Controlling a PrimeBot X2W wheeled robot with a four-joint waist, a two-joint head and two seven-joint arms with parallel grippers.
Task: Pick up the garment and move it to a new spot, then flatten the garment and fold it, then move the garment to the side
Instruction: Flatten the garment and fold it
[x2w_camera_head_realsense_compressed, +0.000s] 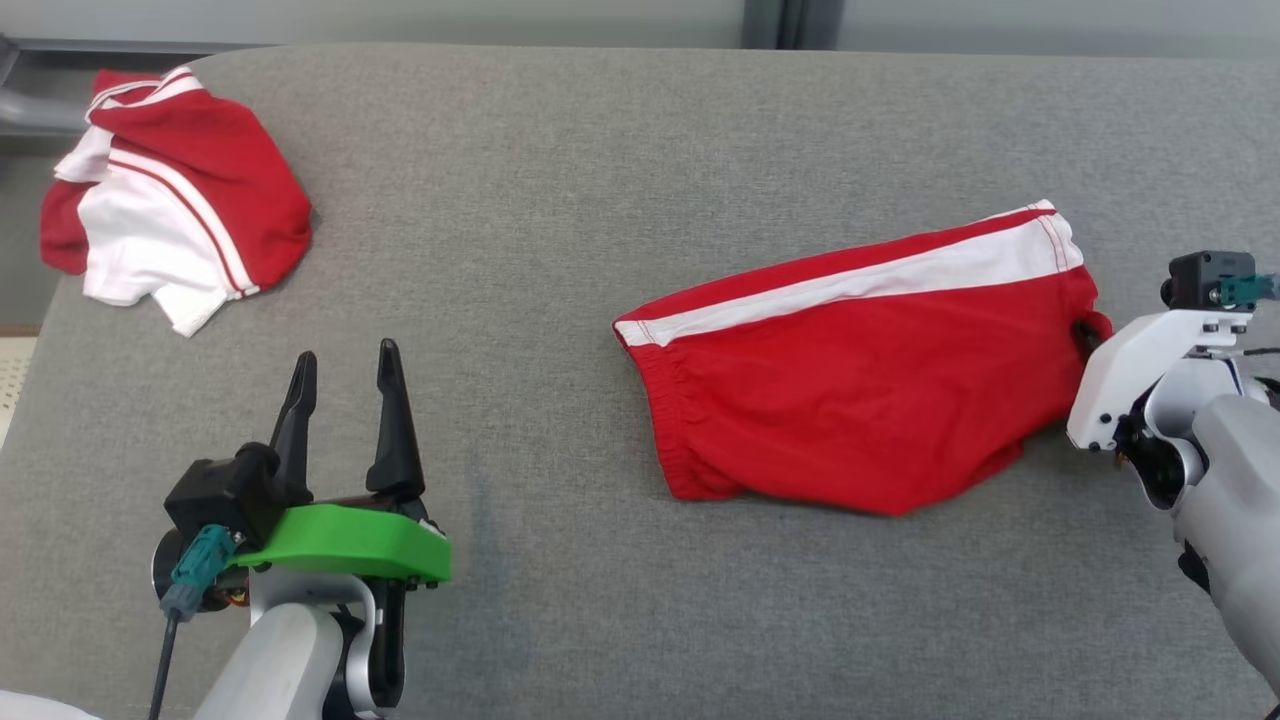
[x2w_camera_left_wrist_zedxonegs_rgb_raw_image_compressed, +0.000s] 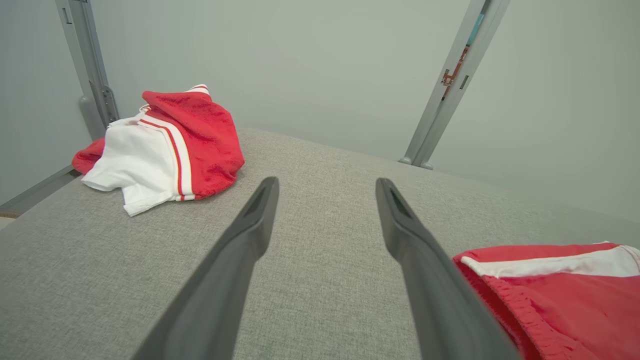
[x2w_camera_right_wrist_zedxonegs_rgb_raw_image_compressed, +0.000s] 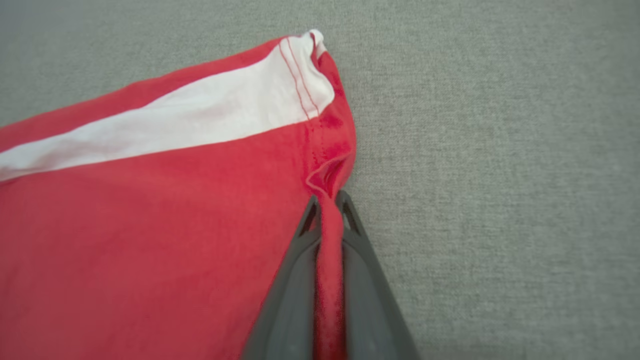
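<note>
The red, white-striped fabric shorts (x2w_camera_head_realsense_compressed: 850, 400) lie along 8-to-2 o'clock on the grey tabletop (x2w_camera_head_realsense_compressed: 560, 250), their 3 o'clock hem pinched in the right tool (x2w_camera_right_wrist_zedxonegs_rgb_raw_image_compressed: 327, 210), with the spread, empty left tool (x2w_camera_head_realsense_compressed: 345, 375) off at 8 o'clock.

A pair of red shorts (x2w_camera_head_realsense_compressed: 850, 410) lies spread nearly flat on the grey desk (x2w_camera_head_realsense_compressed: 560, 200), right of centre in the head view. A broad white stripe (x2w_camera_head_realsense_compressed: 850, 285) runs along its upper edge, rising toward the right. The gathered elastic waistband (x2w_camera_head_realsense_compressed: 665, 420) faces left and the leg hem faces right. In the right wrist view, a ridge of the red hem just below the stripe's end is pinched between the closed fingers of the right hand (x2w_camera_right_wrist_zedxonegs_rgb_raw_image_compressed: 327, 202).
</note>
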